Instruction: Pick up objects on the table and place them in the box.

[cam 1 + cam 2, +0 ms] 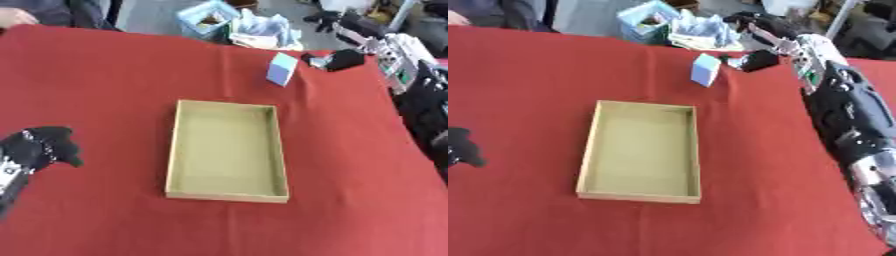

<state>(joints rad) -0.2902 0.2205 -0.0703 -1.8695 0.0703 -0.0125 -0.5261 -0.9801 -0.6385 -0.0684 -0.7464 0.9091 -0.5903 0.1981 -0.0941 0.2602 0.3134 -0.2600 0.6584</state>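
A shallow cardboard box (174, 150) lies open and empty in the middle of the red table. Beyond its far right corner a small pale blue and white carton (282, 69) stands tilted on the cloth. My right hand (343, 60) hovers just to the right of the carton, a small gap apart, with the arm running down the right side in the right eye view. My left hand (45, 144) hovers at the lower left, well away from the box, fingers relaxed and holding nothing.
Past the table's far edge stand a blue basket (203, 19) and a heap of pale cloth or bags (262, 31). The table's right edge lies out of view beyond my right arm. Red cloth lies bare around the box.
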